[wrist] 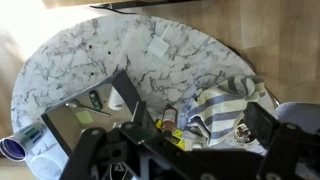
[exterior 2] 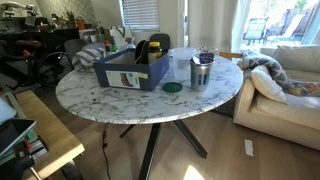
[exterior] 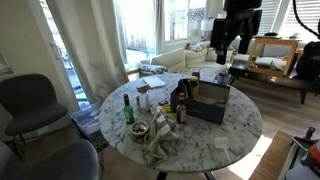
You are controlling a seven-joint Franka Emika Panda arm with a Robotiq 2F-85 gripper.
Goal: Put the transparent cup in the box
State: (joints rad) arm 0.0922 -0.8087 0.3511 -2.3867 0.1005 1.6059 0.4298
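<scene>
Wrist view | claw (wrist: 180, 135) spread wide (empty) | transparent cup (exterior 2: 202, 72) upright, mouth up | beside box (exterior 2: 125, 76)

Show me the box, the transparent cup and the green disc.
box (exterior 2: 150, 76): exterior view, near navy side wall.
transparent cup (exterior 2: 201, 72): exterior view, middle of its side.
green disc (exterior 2: 172, 88): exterior view, its flat top.

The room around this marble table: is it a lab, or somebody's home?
Most likely a home living or dining room: there is a cream sofa, tall sunlit windows, and a round marble table cluttered with bottles and household bits.
</scene>
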